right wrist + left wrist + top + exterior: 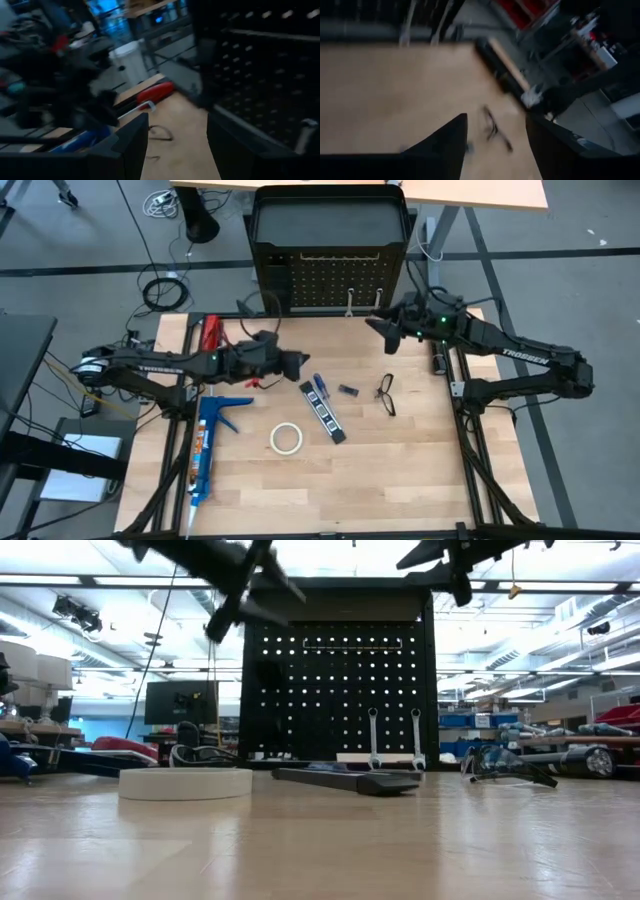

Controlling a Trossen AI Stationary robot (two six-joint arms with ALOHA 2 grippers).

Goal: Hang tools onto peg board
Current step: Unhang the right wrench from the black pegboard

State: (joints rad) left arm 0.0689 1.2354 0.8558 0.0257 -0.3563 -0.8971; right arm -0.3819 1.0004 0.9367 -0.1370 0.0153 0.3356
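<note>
Peg board [335, 280]: upright at the table's far edge, black and full of holes; fills the middle of the low view [340, 680].
Wrenches [395, 738]: two silver ones, hanging side by side low on the board's right part in the low view; both visible from above at the board's foot [349, 304].
Left gripper [296, 366]: over the table's left-centre, raised above the wood, pointing toward the middle; jaws apart, nothing between them; fingers [451, 142] dark and spread in the left wrist view, bare wood and glasses beyond the gap.
Right gripper [385, 332]: near the board's right end, above the table's far right part; jaws apart, empty; fingers [131, 137] spread in the right wrist view, board just beside.
Safety glasses [386, 393]: flat on the wood right of centre, well apart from both grippers; in the low view at the right [505, 768].
Screwdriver [321, 389]: blue handle, lying near the table's centre, just beside the spirit level.
Spirit level [322, 411]: black and white, long, lying at a slant in the centre; low and dark in the low view [345, 778].
Tape roll [286, 438]: white ring, flat on the wood, nearer the front; at the left in the low view [186, 783].
Small dark item [348, 390]: on the wood between screwdriver and glasses; kind cannot be told.
Caulking gun [205, 445]: blue, long, along the table's left side.
Red-handled tool [210, 333]: at the table's far left corner.
</note>
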